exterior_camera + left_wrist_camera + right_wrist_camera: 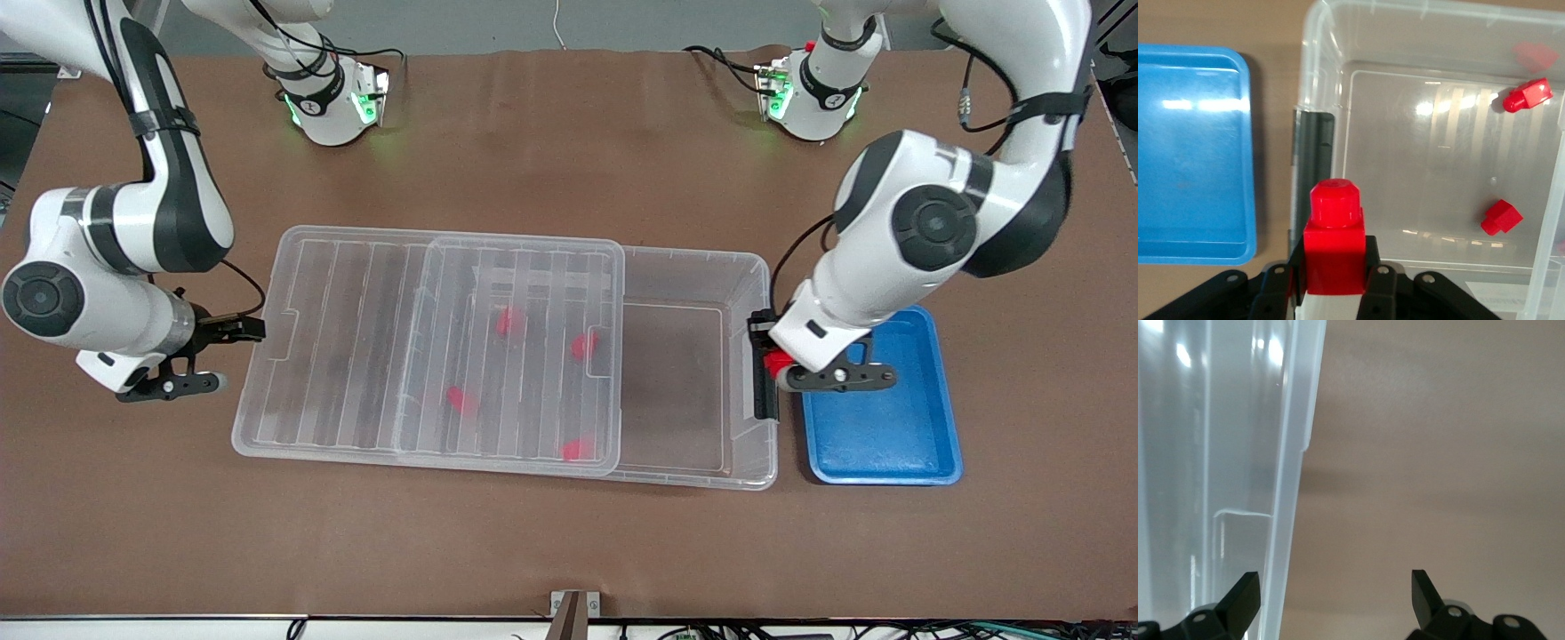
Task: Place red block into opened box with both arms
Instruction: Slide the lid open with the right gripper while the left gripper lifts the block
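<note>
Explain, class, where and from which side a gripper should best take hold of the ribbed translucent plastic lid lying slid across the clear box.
Probably by the ribbed translucent lid's short edge that overhangs at the right arm's end, coming in level from that end. The edge juts clear of the clear plastic box, and the open right gripper already sits beside it.
</note>
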`<state>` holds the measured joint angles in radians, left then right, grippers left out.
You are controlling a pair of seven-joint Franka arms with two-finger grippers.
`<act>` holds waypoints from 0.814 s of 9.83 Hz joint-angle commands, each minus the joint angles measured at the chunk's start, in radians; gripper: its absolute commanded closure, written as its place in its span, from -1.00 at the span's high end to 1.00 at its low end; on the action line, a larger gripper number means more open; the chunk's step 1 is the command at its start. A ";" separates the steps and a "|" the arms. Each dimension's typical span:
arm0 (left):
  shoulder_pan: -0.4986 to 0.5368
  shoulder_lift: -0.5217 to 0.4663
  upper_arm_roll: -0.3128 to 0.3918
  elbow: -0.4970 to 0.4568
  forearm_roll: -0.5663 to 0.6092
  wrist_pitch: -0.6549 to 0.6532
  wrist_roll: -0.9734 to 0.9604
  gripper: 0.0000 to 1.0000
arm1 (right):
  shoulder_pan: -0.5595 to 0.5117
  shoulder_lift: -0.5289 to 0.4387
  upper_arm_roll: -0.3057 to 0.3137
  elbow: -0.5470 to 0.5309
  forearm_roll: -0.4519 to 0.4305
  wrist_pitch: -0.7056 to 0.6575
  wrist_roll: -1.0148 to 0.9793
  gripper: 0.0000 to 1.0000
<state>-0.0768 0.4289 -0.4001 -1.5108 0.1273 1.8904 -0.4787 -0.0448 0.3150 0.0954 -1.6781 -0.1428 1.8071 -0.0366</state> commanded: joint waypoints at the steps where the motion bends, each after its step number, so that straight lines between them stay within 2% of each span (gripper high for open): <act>1: -0.032 0.070 0.000 -0.092 0.058 0.150 -0.075 -1.00 | -0.016 -0.097 0.006 0.084 -0.008 -0.075 0.026 1.00; 2: -0.053 0.083 0.000 -0.151 0.075 0.262 -0.130 -1.00 | -0.021 -0.161 -0.006 0.086 -0.008 -0.081 0.035 1.00; 5: -0.112 0.190 0.000 -0.158 0.110 0.326 -0.144 -1.00 | -0.020 -0.304 -0.023 0.089 -0.006 -0.210 0.050 1.00; 6: -0.129 0.215 0.000 -0.169 0.155 0.361 -0.165 -1.00 | -0.018 -0.339 -0.022 0.089 -0.001 -0.231 0.107 1.00; 7: -0.136 0.240 0.000 -0.175 0.185 0.377 -0.191 -1.00 | -0.020 -0.368 -0.025 0.089 0.034 -0.235 0.122 1.00; 8: -0.136 0.260 0.000 -0.178 0.207 0.387 -0.195 -1.00 | -0.021 -0.404 -0.058 0.089 0.098 -0.270 0.123 1.00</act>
<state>-0.2146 0.6473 -0.4023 -1.6730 0.2942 2.2449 -0.6534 -0.0591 -0.0317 0.0621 -1.5564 -0.1023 1.5547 0.0634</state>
